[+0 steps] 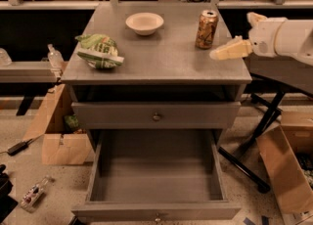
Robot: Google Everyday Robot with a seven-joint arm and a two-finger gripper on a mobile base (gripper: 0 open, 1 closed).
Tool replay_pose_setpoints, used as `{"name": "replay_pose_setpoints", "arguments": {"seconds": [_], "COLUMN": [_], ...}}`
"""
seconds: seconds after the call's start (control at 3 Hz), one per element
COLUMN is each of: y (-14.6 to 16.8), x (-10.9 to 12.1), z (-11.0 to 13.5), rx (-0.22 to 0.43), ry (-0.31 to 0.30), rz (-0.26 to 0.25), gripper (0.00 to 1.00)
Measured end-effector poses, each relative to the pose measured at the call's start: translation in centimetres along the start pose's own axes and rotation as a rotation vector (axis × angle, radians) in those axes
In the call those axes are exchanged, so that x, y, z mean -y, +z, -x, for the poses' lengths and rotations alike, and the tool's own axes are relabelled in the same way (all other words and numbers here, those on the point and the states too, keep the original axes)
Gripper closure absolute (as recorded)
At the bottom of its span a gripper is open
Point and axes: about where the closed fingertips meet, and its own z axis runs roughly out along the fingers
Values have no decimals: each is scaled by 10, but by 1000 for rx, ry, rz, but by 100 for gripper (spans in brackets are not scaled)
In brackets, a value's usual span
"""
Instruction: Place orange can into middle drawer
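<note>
Quick count from my end. One gripper (232, 36), coming in from the right edge and hovering above the right rim of the cabinet top (166, 60). Its two tan fingers (230, 50) are spread apart and have nothing in them. The nearer fingertip is just beside the orange can (206, 29) and not touching it.

One orange can, upright on the cabinet top at the back right, silver top showing.

One white bowl (145, 23) at the back centre, well apart from the can. One green snack bag (99, 51) lying at the left edge.

Two knobbed drawers. The upper drawer (112, 115) is shut, with one brass knob (156, 117) at its centre. The middle drawer (122, 211) below it is pulled out toward me, so I can see its grey floor. It has one knob (157, 217) on the front, at the frame's bottom edge.

On the floor are two cardboard boxes, the left box (58, 143) and the right box (286, 170), plus one small bottle (34, 193) lying at lower left.
</note>
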Motion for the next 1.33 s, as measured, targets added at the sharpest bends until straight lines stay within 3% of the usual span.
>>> {"name": "replay_pose_setpoints", "arguments": {"seconds": [0.33,0.67,1.33], "y": [25,48,99], "x": [17,38,67], "z": [2,1,-10], "rx": [73,104,82], "ry": [5,38,231], "rz": [-1,-12,-65], "gripper": [0,0,0]}}
